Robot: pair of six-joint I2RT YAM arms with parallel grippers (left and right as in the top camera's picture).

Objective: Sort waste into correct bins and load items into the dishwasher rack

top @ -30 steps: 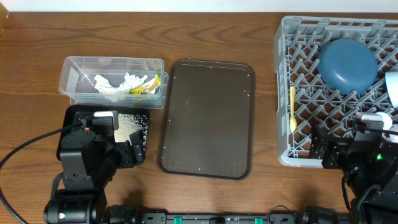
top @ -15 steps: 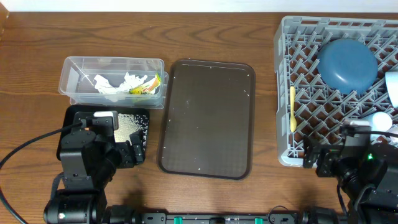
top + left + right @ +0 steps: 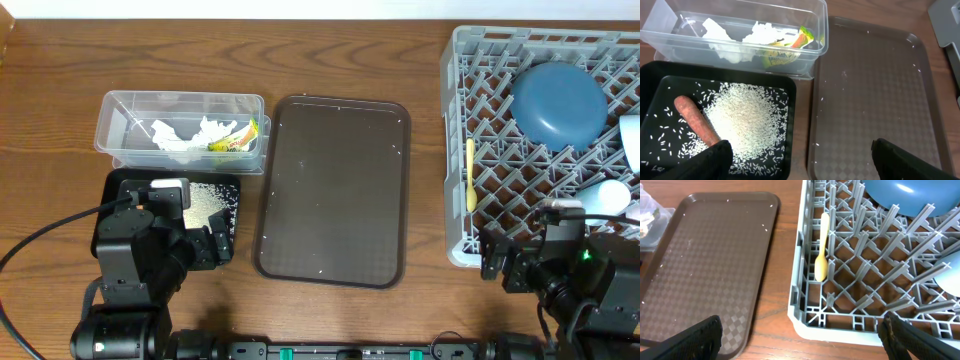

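Note:
The clear tub [image 3: 118, 112] holds white paper scraps [image 3: 185, 138] and the yellow-green wrapper [image 3: 235, 141]; both also show in the left wrist view [image 3: 762, 35]. The black tray [image 3: 228, 186] holds rice [image 3: 205, 200] and the reddish-brown sausage [image 3: 695, 121]. The grey rack [image 3: 458, 120] holds the dark blue plate [image 3: 558, 105], the pale yellow spoon [image 3: 470, 175] and a light blue cup [image 3: 612, 194]. A whitish item [image 3: 632, 140] is cut off at the right edge. My left gripper [image 3: 800, 165] is open and empty over the black tray's near right corner. My right gripper [image 3: 805, 342] is open and empty before the rack's front left corner.
The brown serving tray [image 3: 335, 190] lies in the middle between the bins and the rack, with a few stray rice grains on it. A black cable [image 3: 45, 235] runs from the left arm to the table's left edge.
My right arm has drawn back to the left and toward the table's front, off the rack's front edge. The left arm and all objects have not moved.

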